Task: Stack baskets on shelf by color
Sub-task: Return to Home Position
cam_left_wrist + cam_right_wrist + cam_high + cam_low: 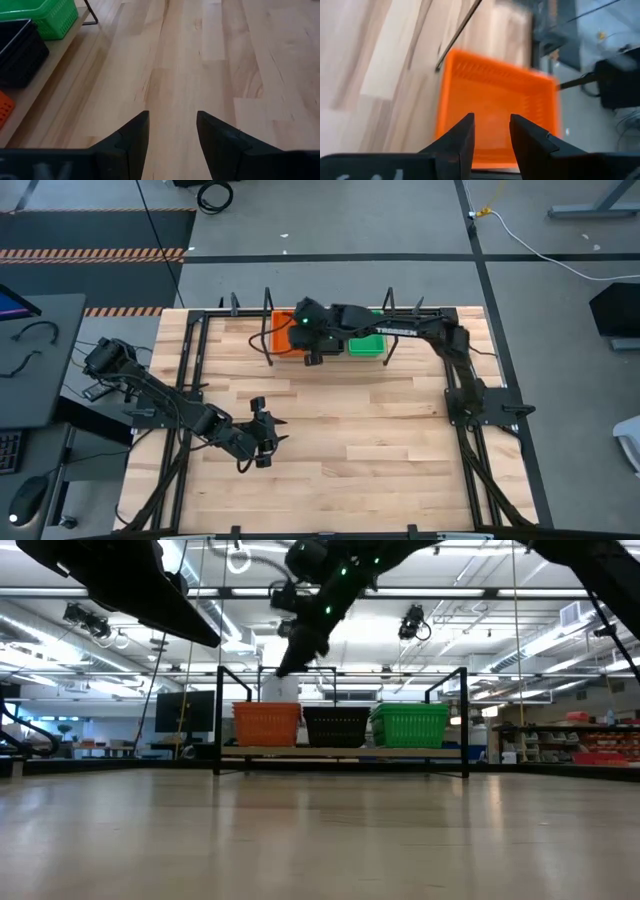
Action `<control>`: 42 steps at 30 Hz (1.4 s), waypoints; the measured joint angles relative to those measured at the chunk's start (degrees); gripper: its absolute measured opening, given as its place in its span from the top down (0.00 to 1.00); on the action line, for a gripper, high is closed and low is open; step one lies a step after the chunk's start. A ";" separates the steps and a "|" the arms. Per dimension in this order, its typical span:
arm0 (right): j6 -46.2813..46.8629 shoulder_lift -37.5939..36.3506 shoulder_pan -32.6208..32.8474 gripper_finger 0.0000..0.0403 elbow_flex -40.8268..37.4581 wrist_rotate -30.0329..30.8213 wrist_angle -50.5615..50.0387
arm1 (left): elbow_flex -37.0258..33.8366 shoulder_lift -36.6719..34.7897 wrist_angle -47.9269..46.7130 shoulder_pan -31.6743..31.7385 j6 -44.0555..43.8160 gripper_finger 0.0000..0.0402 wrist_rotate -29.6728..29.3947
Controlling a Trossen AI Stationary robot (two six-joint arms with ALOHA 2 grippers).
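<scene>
Three stacks [336, 726] on shelf [340, 751] seen low (overhead, right arm [400, 330] hides black).

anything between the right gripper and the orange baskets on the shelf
Nothing visible. The right gripper hangs open and empty above the orange baskets, with only air between them. The left gripper is open over the bare table, well clear of the shelf.
</scene>
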 joint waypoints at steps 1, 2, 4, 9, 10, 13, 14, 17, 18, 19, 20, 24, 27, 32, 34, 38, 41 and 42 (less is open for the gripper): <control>0.20 -0.96 0.07 0.68 0.04 0.00 0.15 | 0.00 0.00 -0.04 -0.01 0.00 0.57 0.00; 0.55 -1.93 0.09 0.68 0.04 0.02 0.04 | 0.00 0.00 -0.06 0.00 0.01 0.57 0.00; 2.25 -3.71 0.15 0.68 0.04 0.04 -0.36 | 0.00 0.00 -0.29 0.00 -0.02 0.57 0.00; 8.62 -8.33 0.51 0.68 0.04 -1.92 -5.91 | 0.00 -0.01 0.08 0.09 -0.21 0.57 -2.29; 10.01 -9.20 0.53 0.68 0.04 -3.41 -7.37 | 0.00 -0.01 0.44 0.21 -0.72 0.57 -4.61; 14.14 -11.43 0.60 0.68 0.01 -9.70 -11.97 | 0.00 -0.01 1.39 1.32 -0.29 0.57 -11.49; 15.51 -12.29 0.62 0.68 -0.40 -11.71 -12.54 | 0.00 -0.02 2.65 1.99 2.08 0.57 -12.42; 20.03 -15.33 0.78 0.68 -3.33 -15.10 -12.64 | 0.00 -0.01 12.93 5.25 14.11 0.57 -9.98; 21.13 -16.46 0.88 0.68 -4.77 -15.42 -12.63 | 0.00 -0.02 17.56 6.90 18.26 0.58 -6.71; 22.28 -17.69 1.04 0.68 -6.38 -15.42 -12.83 | 0.00 -0.02 21.85 9.03 21.92 0.59 -2.09; 23.30 -18.94 1.13 0.68 -8.13 -15.46 -13.18 | 0.00 -0.02 25.37 11.81 24.63 0.61 3.18; 25.68 -25.87 1.19 0.68 -16.40 -14.48 -12.77 | 0.04 -0.73 30.41 25.90 26.25 0.74 19.24; 26.40 -32.62 0.70 0.70 -24.02 -13.79 -8.67 | 0.07 -1.60 30.99 36.03 23.60 0.93 30.57; 25.94 -44.76 0.38 0.87 -37.14 -13.73 0.21 | -0.03 -5.71 30.95 43.25 20.82 0.99 41.47; 25.94 -49.49 -0.25 0.95 -42.29 -14.08 2.95 | -1.71 -8.87 30.40 42.70 22.31 0.99 41.94; 27.21 -58.86 -2.43 0.96 -52.09 -14.16 8.38 | -9.46 -17.01 32.13 42.22 23.17 0.99 40.04; 28.87 -65.86 -4.45 0.94 -59.33 -16.54 12.55 | -18.02 -25.34 38.20 42.73 20.99 0.99 39.78; 29.68 -67.99 -5.04 0.94 -61.92 -17.41 15.09 | -21.44 -28.28 40.41 43.02 20.37 0.99 39.97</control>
